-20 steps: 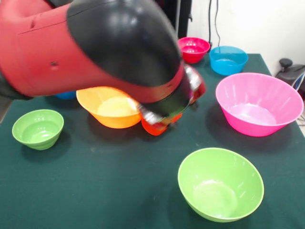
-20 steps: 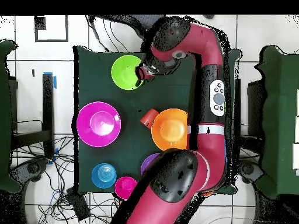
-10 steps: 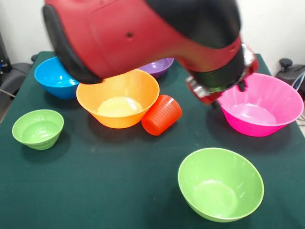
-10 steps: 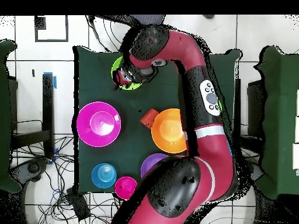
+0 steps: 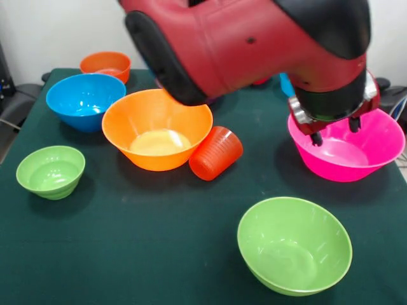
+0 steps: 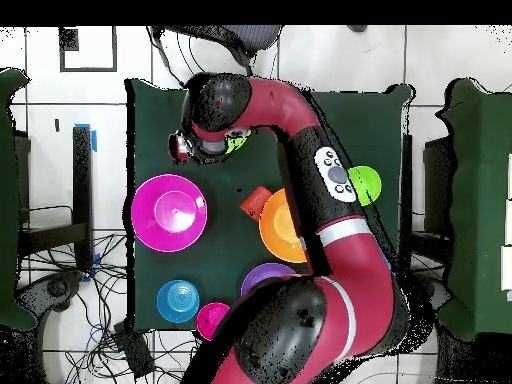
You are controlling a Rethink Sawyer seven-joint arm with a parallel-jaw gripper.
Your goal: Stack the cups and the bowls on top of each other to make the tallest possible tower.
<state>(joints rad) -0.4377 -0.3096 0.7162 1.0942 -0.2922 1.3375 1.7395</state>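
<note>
arm swung from tumbler [image 5: 216, 152] toward pink bowl [image 5: 346, 143] | pincer [image 5: 333, 131] spread, empty

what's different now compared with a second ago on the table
The arm swung across: in the front view its gripper went from over the tipped orange-red cup to the near rim of the big pink bowl, carrying nothing. The cup stayed on its side against the large orange bowl. The green bowls and the medium blue bowl did not move.
</note>
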